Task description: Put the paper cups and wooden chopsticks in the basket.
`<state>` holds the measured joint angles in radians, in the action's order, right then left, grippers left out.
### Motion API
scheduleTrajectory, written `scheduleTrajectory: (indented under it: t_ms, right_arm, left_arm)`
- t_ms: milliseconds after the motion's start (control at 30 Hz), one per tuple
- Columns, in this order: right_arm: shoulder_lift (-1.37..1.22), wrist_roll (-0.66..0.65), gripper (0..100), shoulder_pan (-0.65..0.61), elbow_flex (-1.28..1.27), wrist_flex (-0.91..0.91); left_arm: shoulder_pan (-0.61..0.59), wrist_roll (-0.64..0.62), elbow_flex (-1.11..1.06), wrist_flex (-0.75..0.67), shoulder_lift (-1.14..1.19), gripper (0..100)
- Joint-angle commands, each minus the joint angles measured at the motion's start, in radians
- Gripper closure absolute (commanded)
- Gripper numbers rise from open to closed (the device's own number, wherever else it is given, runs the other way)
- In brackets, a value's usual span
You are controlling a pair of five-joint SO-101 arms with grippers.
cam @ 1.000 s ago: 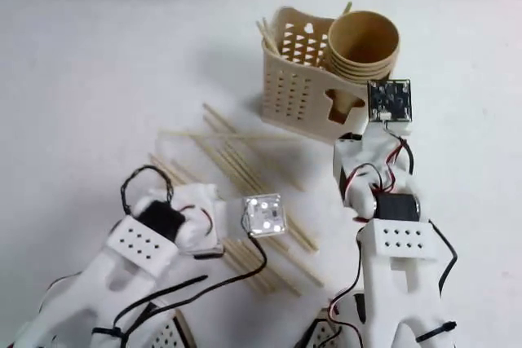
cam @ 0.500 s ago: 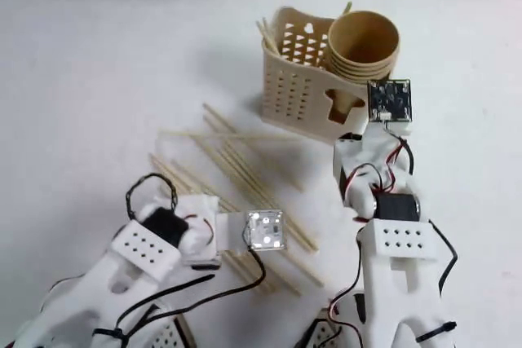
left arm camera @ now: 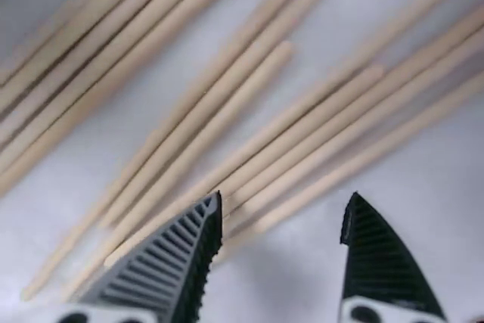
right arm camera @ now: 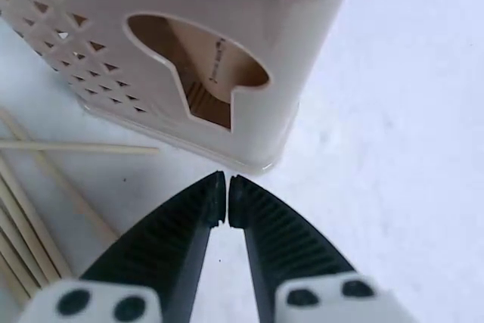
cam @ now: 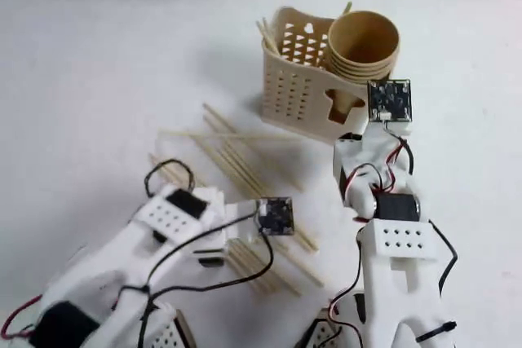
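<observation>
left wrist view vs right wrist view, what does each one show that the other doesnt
Left wrist view, not the right: the left claw, open, above a dense spread of loose wooden chopsticks seen close up. Right wrist view, not the left: the right claw, shut, in front of the basket, with paper cups visible through its handle cutout. Shared: chopsticks lying on the white table.
</observation>
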<state>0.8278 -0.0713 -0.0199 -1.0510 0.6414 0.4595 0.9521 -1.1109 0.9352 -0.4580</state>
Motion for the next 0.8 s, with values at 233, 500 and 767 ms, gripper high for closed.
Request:
scheduleTrajectory:
  t_ms: [233,500,767]
  right_arm:
    - [0.027,0.003,97.4,0.013,0.009,-0.018]
    - [0.027,0.003,97.4,0.013,0.009,-0.018]
    - [0.027,0.005,97.4,0.038,0.012,-0.018]
  left_arm:
    - [0.111,-0.018,0.091,-0.071,0.145,91]
    - [0.117,-0.087,0.094,-0.078,0.143,93]
    - [0.176,-0.170,0.132,-0.026,0.142,98]
